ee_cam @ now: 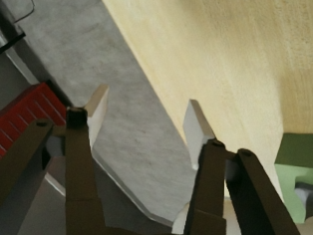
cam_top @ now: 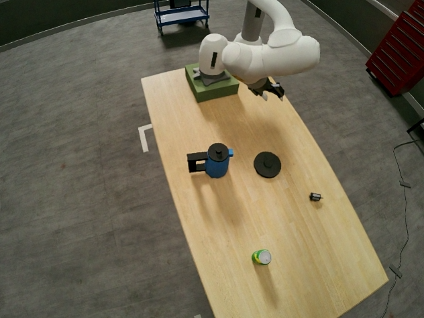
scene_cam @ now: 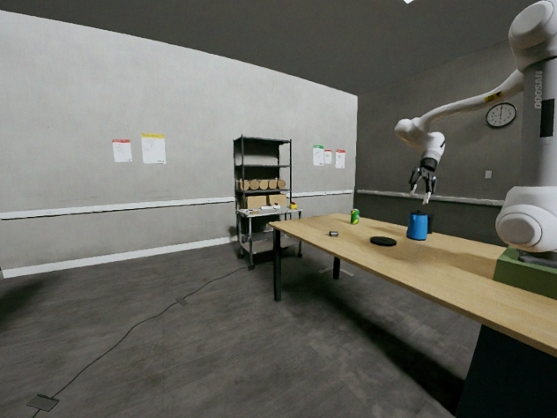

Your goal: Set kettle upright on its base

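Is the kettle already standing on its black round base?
No, in the top view the blue kettle stands on the bare table, apart from the black base beside it.

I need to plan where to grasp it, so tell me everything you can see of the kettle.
The kettle has a blue, cylindrical body with a round black lid bearing a small knob, a black squared loop handle on one side and a short blue spout opposite. It looks like matte plastic. It stands upright on the wooden table, apart from its round black base, with the spout towards the base. Nothing else touches it; the gripper hangs far off.
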Robot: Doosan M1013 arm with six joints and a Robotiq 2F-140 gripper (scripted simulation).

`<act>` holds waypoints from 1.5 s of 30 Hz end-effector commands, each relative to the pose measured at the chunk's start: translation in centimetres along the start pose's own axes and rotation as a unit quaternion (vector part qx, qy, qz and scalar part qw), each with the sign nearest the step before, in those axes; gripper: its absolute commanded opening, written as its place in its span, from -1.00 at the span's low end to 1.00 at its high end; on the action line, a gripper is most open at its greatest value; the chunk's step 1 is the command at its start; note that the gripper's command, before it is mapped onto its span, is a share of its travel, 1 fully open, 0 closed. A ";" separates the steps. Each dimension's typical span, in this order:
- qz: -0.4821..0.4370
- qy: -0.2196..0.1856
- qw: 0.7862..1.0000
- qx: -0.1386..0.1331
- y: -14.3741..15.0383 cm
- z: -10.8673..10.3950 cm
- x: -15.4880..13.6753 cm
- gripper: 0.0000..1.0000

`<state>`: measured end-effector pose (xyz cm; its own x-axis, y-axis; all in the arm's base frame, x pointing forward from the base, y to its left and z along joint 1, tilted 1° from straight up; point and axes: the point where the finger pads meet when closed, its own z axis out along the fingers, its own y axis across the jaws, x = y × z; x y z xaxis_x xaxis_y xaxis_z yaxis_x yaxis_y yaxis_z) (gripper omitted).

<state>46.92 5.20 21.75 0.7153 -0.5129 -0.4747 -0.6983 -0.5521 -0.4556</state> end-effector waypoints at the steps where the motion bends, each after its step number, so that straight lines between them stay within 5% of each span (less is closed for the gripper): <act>1: -0.057 0.018 0.997 -0.055 -0.9 -1.2 1.6 0.04; 10: -0.228 0.083 0.947 -0.211 -6.5 -6.4 7.1 0.04; 12: -0.228 0.083 0.947 -0.211 -6.5 -6.4 7.1 0.04; 21: -0.329 0.133 0.885 -0.302 -12.9 -10.8 10.2 0.04; 27: -0.348 0.144 0.870 -0.319 -14.4 -11.8 10.6 0.04; 45: -0.319 0.155 0.880 -0.315 -13.5 -12.3 11.5 0.04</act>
<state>64.90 -1.20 31.73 0.9981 -0.0619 -0.0017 -0.0619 -0.9981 0.0003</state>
